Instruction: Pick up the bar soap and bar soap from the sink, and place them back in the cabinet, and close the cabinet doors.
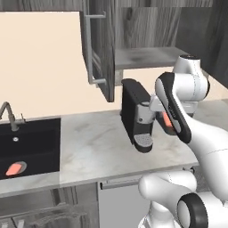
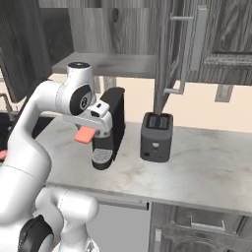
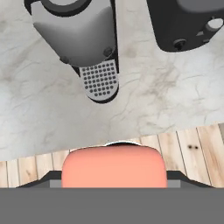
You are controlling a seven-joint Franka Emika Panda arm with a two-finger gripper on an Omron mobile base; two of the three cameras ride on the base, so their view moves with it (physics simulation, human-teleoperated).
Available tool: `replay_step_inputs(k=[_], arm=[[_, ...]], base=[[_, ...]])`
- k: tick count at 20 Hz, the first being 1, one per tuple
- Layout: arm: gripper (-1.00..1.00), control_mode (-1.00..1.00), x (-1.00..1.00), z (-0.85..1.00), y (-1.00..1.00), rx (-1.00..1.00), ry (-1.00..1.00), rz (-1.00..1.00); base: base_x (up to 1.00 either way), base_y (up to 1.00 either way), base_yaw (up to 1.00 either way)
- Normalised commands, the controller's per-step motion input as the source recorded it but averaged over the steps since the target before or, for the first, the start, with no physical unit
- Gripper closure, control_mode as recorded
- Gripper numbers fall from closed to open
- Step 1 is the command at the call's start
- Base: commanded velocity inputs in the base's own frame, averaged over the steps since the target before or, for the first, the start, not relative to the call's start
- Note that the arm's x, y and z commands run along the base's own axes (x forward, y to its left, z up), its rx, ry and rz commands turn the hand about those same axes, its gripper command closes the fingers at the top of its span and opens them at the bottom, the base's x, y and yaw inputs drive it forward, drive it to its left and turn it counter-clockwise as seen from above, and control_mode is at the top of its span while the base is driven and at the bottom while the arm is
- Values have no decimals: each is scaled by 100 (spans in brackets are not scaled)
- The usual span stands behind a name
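- We hold one bar soap (image 2: 84, 134) in our gripper (image 2: 88, 132). The gripper is closed on it, with a finger on each side.
- In the hand view this held soap (image 3: 113, 166) sits low, right between the finger tips.
- The gripper hangs in the air above the desk (image 1: 102, 142), just in front of the black coffee machine (image 1: 136, 113).
- The second bar soap (image 1: 14, 168) lies on the bottom of the black sink (image 1: 31, 133), well apart from us, off to the left. It sits right by the round drain.
- The cabinet (image 2: 113, 64) is above us, and its grey shelf looks bare from here.
- The left cabinet door (image 1: 99, 49) stands open and sticks out toward us. The right cabinet door (image 2: 170, 54) stands open too.
- A dark toaster (image 2: 156, 136) stands on the desk under the right door, out of our way.
- So we think the job is not yet half done. One soap is up and out of the sink, but it is not on the shelf.
- What is left: lift this soap up onto the shelf and let go.
- Then go to the sink for the second soap and put it on the shelf too.
- Last, push both doors shut.
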Motion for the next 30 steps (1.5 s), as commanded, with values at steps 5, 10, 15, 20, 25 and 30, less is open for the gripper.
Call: replay_step_inputs(k=[5, 10, 15, 20, 25, 30], arm=[[100, 100, 0, 0, 0, 0, 0, 0], [100, 100, 0, 0, 0, 0, 0, 0], [100, 100, 0, 0, 0, 0, 0, 0], [100, 100, 0, 0, 0, 0, 0, 0], [100, -100, 0, 0, 0, 0, 0, 0], [100, -100, 2, 11, -3, 0, -2, 0]], base=[[37, -22, 0], [28, -17, 0], [29, -15, 0], [8, -4, 0], [0, 0, 0], [0, 0, 0]])
